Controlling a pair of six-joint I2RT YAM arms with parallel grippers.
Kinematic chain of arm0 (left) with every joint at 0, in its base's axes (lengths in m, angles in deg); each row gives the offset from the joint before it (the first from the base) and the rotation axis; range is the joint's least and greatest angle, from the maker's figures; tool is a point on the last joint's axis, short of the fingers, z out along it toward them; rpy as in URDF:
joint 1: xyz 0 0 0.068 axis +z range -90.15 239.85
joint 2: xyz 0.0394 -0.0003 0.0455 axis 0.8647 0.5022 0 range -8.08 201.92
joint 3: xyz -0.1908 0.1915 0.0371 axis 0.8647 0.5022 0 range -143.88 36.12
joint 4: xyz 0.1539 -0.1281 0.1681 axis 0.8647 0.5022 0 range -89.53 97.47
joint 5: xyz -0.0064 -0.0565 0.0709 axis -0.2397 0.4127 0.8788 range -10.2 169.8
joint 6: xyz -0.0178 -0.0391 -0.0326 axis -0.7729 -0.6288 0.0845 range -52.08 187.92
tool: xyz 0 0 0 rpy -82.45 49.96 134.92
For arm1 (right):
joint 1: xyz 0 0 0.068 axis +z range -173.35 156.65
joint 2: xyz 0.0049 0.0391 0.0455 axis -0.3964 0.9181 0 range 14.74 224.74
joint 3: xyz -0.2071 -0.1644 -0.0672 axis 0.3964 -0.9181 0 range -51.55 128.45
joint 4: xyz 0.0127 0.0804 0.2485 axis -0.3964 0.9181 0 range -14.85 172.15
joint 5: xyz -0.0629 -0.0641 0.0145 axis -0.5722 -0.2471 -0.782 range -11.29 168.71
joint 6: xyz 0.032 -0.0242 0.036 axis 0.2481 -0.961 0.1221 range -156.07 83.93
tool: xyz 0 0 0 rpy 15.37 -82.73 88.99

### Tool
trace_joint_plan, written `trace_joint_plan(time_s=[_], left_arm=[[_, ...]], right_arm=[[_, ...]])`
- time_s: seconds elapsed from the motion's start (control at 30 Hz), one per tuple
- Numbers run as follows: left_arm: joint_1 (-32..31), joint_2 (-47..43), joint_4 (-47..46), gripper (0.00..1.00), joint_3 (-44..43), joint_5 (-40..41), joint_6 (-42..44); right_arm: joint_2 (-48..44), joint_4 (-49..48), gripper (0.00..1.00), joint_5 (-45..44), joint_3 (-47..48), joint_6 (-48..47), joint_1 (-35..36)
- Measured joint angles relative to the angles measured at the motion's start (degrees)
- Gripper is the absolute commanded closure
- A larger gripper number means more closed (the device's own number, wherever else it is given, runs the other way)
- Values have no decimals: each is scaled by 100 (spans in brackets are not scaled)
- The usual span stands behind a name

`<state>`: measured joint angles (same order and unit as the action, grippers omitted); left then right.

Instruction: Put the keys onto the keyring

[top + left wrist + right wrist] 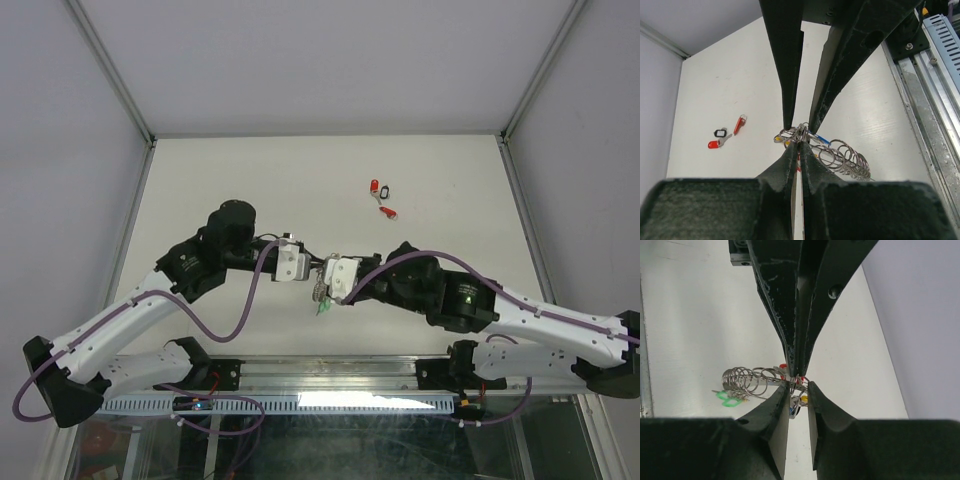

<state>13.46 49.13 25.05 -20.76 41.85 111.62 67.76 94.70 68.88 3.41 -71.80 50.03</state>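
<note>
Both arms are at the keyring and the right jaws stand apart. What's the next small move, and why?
Probably close the right gripper on the keyring. Its jaws stand apart around the wire, while the left gripper is shut on the ring and can likely hold it still. A red-tagged key lies loose farther out, but the right arm still seems needed at the keyring.

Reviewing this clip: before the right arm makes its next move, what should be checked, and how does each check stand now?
1. Left gripper shut on the keyring: ok.
2. Right gripper jaws apart, holding nothing: ok.
3. Right gripper free of the keyring's coils: cannot tell.
4. Green-tagged key threaded on the keyring: ok.
5. Red-tagged keys lying loose on the table, apart from both arms: ok.
</note>
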Motion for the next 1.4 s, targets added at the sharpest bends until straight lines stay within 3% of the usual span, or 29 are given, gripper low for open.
trace_joint_plan(time_s=[0.73, 1.0, 1.4], left_arm=[[0, 245, 756, 100, -420, 44, 667], [2, 245, 765, 100, -428, 39, 673], [0, 243, 723, 100, -428, 31, 640]], right_arm=[[625, 994, 86, 376, 684, 636, -354], [645, 970, 100, 605, 686, 708, -439], [544, 802, 100, 933, 544, 988, -706]])
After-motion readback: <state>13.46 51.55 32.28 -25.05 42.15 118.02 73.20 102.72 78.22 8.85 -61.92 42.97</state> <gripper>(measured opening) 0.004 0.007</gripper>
